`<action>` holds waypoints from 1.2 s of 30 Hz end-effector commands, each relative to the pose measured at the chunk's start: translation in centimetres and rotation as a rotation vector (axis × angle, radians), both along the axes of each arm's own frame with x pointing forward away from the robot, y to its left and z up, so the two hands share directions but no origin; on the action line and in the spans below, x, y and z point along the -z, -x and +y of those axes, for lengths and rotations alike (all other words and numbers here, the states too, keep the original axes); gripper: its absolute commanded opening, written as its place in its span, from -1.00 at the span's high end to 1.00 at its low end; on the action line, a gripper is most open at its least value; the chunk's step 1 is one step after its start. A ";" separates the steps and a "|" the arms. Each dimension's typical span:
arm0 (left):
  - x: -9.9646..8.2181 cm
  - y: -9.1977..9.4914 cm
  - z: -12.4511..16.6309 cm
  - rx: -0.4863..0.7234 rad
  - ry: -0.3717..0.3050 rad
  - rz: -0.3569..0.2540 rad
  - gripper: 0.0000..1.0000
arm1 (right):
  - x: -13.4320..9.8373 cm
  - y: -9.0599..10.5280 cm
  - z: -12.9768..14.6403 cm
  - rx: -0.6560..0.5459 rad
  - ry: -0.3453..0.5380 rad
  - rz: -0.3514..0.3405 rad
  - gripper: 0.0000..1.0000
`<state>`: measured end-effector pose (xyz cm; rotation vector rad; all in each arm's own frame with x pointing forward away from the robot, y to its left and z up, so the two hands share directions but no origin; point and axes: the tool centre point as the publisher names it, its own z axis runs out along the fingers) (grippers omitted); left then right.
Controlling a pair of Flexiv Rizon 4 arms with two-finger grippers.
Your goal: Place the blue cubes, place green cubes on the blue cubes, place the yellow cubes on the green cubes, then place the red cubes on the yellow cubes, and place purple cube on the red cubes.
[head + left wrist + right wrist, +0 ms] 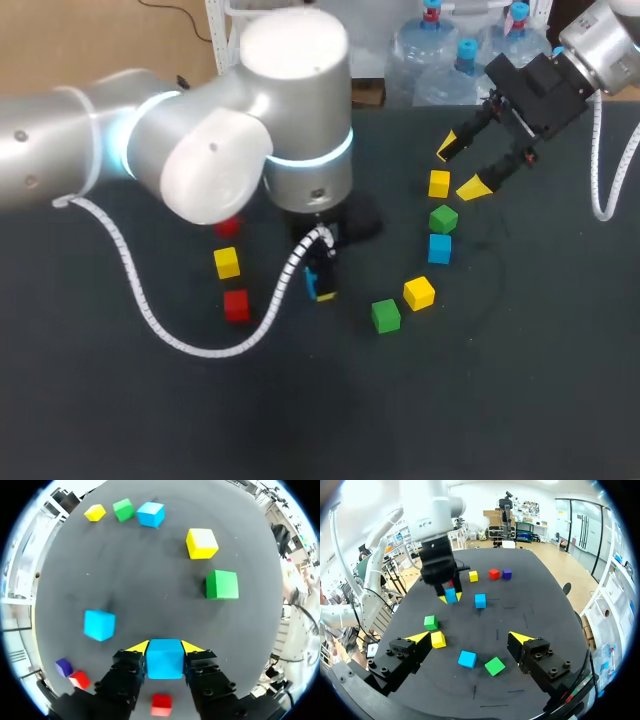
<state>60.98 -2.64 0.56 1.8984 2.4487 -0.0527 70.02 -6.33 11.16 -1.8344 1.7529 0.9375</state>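
Note:
My left gripper (165, 647) is shut on a blue cube (164, 660), with a yellow fingertip pressed to each side; the head view shows the pair near the table's middle (320, 285). A second blue cube (99, 625) lies just ahead of it and to one side. Farther ahead lie a green cube (222, 584) and a yellow cube (201, 543). At the back right, my right gripper (464, 167) hangs open above a row of yellow (439, 183), green (443, 218) and blue (439, 248) cubes. A purple cube (507, 573) sits next to a red cube.
Beside my left arm are a yellow cube (227, 262), a red cube (236, 305) and another red cube (228, 227), half hidden. A yellow cube (419, 292) and a green cube (385, 315) lie right of the left gripper. My left arm's body hides the table's back middle.

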 end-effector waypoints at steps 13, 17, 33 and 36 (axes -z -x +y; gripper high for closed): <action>-5.0 -4.5 5.6 0.041 0.013 -0.100 1.00 | 0.0 0.0 0.0 0.000 -0.001 -0.002 -1.00; -7.0 -5.5 4.8 0.067 -0.022 -0.133 1.00 | 0.0 0.0 0.0 0.000 -0.001 -0.002 -1.00; -8.3 -8.5 -0.3 0.203 -0.021 -0.157 1.00 | 0.0 0.0 0.0 0.000 -0.001 -0.002 -1.00; -8.1 -9.2 -1.3 0.226 -0.016 -0.152 1.00 | 0.0 0.0 0.0 0.000 -0.001 -0.002 -1.00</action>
